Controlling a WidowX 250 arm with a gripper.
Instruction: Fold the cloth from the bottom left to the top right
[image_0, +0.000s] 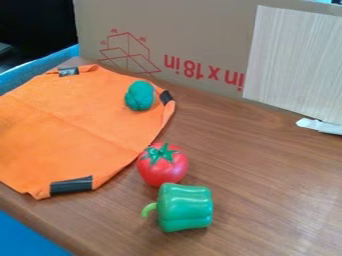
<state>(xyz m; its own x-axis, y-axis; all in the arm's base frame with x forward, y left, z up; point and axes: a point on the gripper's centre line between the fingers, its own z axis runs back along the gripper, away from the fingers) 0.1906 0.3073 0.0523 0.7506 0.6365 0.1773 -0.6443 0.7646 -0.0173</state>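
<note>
matt orange cloth (87, 120); glossy plastic-looking pepper (186, 207), tomato (162, 166); smooth wood-grain table (267, 185).

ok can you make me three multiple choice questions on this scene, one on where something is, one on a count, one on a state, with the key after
1. Where is the teal lump?
A) in a bowl
B) on the orange cloth
C) on the bare wood

2. How many dark patches show along the edge of the cloth?
A) three
B) one
C) six

3. How does the cloth lie?
A) rolled into a tight tube
B) crumpled into a ball
C) mostly spread out

Key:
1 B: the lump rests on the cloth, close to its right edge in the picture.
2 A: one patch is at the upper left, one at the right, one at the bottom.
3 C: the cloth forms a broad sheet with a faint crease across it.
</note>
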